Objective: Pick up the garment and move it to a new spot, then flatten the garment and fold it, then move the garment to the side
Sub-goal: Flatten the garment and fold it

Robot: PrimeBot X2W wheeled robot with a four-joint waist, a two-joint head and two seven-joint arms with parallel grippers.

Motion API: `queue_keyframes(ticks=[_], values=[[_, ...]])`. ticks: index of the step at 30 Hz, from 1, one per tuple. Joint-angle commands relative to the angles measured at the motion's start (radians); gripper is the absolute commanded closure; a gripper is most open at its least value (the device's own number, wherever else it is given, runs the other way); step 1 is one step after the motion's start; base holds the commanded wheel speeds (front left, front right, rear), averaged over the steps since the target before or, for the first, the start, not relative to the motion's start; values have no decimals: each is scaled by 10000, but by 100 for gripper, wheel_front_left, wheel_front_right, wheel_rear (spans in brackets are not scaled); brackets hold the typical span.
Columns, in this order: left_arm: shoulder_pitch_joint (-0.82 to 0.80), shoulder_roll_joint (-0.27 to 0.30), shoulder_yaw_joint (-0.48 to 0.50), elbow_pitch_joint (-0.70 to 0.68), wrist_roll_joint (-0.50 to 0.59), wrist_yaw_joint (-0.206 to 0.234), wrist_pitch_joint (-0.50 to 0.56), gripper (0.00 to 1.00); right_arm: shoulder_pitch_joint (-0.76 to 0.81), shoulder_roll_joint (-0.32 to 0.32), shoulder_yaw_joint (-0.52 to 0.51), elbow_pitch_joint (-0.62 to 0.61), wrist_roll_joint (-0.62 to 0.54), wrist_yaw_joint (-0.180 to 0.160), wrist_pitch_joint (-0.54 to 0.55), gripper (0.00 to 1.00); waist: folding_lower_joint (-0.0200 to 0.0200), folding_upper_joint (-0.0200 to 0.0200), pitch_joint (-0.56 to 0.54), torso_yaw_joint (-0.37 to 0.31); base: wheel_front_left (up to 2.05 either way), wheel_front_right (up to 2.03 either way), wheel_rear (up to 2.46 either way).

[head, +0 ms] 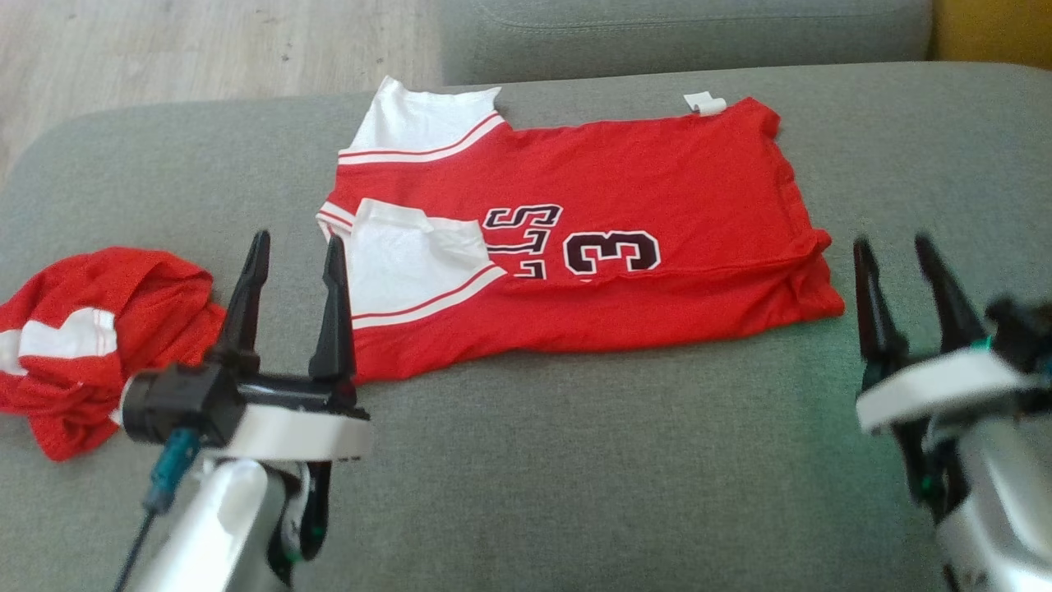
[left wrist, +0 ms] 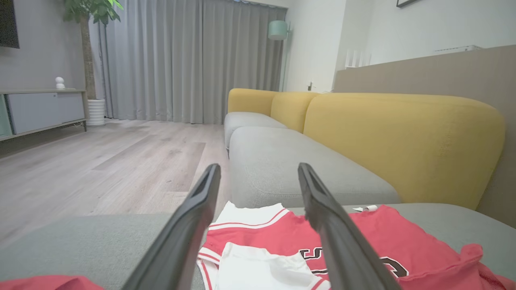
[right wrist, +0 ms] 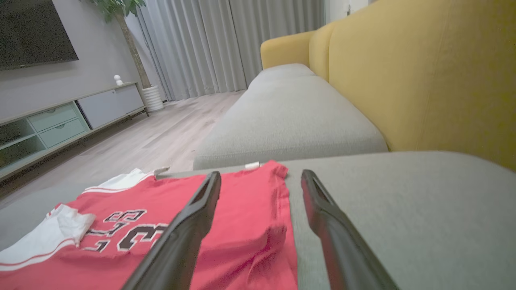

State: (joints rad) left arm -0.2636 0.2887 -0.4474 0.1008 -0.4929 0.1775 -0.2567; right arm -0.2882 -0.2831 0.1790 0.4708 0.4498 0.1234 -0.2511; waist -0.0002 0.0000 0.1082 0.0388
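A flat-laid red-and-white fabric jersey (head: pixel 625 197) lies mid-way across a grey upholstered sofa seat cushion (head: pixel 575 460), sleeves to the left and hem to the right. A crumpled red-and-white fabric garment (head: pixel 99 329) lies well to its left on the same cushion. The left gripper (head: pixel 297 242) hovers between them, by the jersey's near-left corner. The right gripper (head: pixel 892 242) is just right of the hem. A second grey seat cushion (head: pixel 682 33) lies behind.
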Motion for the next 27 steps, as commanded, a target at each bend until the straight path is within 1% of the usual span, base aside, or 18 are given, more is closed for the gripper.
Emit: queue_keyframes(ticks=[1, 3, 7, 10, 13, 17, 22, 25, 27], values=[[-382, 57, 564, -363, 168, -79, -50, 0, -217, -35, -46, -441, -167, 73, -105, 0, 2, 0, 10, 43, 0, 0, 0], [-89, -309, 865, -315, 657, -404, -50, 0, 217, 270, -521, -803, -748, 73, -105, 0, 2, 0, 47, 86, 0, 0, 0], [441, -1094, 1522, -112, 1431, -870, -50, 0, 802, 718, -910, -1397, -1716, 73, -106, 0, 2, 0, 75, 110, 0, 0, 0], [869, -1570, 1935, 122, 1989, -1181, -50, 0, 1088, 1047, -1027, -1655, -2169, 73, -106, 0, 2, 0, 46, 74, 0, 0, 0], [1193, -1948, 2410, 245, 2237, -1480, -51, 0, 1254, 1364, -1138, -1831, -2414, 73, -106, 0, 2, 0, 45, 23, 0, 0, 0], [1320, -2201, 2880, 354, 2534, -1849, -51, 0, 1317, 1570, -1235, -1901, -2537, 73, -106, 0, 2, 0, 78, -24, 0, 0, 0], [1111, -2323, 3240, 679, 2773, -2196, -51, 0, 1236, 1616, -1238, -1910, -2561, 73, -106, 0, 2, 0, 206, -92, 0, 0, 0], [901, -2348, 3208, 1308, 2956, -2325, -51, 0, 1161, 1604, -1234, -1840, -2541, 73, -106, 0, 2, 0, 344, -140, 0, 0, 0], [667, -2355, 3219, 1949, 3070, -2280, -51, 0, 1118, 1594, -1180, -1796, -2532, 73, -106, 0, 2, 0, 427, -192, 0, 0, 0]])
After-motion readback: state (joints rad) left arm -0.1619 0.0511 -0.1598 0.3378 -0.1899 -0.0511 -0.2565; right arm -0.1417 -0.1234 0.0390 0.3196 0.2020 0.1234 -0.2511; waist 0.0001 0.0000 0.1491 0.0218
